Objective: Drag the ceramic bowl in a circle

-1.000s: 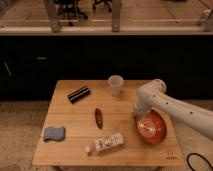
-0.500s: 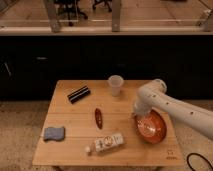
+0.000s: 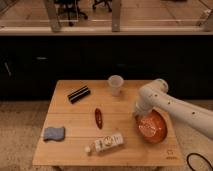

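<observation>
The ceramic bowl (image 3: 153, 128) is wide, shallow and glossy orange-red, held tilted by my gripper over the right side of the wooden table (image 3: 75, 117). My white arm comes in from the right, bends over the bowl's far left rim, and the gripper (image 3: 138, 115) reaches down at that rim, holding it. The arm hides most of the gripper.
A translucent whitish cup (image 3: 115, 85) stands at the table's back. A black bar (image 3: 79, 94) lies at the back left, a red chili-like item (image 3: 99, 118) in the middle, a blue sponge (image 3: 54, 133) at front left, a white bottle (image 3: 106, 143) lying at the front.
</observation>
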Tool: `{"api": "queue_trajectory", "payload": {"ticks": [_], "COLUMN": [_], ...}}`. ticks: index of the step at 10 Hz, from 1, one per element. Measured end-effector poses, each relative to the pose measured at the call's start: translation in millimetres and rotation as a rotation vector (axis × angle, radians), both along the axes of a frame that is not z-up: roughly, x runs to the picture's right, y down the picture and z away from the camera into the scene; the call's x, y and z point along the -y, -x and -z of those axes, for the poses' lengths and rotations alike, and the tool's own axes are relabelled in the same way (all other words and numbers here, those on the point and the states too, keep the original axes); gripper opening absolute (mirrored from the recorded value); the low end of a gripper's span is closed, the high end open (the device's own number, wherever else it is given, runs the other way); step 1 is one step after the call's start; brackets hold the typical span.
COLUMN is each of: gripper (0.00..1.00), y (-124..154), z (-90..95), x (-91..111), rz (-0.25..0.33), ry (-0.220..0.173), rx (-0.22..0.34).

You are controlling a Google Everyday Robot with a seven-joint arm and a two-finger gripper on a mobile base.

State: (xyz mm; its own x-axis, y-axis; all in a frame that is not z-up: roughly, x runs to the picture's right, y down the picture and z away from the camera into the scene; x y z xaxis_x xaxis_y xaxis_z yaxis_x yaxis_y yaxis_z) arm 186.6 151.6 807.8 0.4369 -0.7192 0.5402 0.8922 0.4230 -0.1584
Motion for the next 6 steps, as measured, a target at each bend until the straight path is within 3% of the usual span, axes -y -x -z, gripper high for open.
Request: {"api": "queue_trajectory", "payload": {"ticks": [6], "gripper": [0.03], "y": [-4.3], "z": [0.8], "x": [4.3], "rz": [0.001], "ry": [-0.005], "rx": [0.016]}}
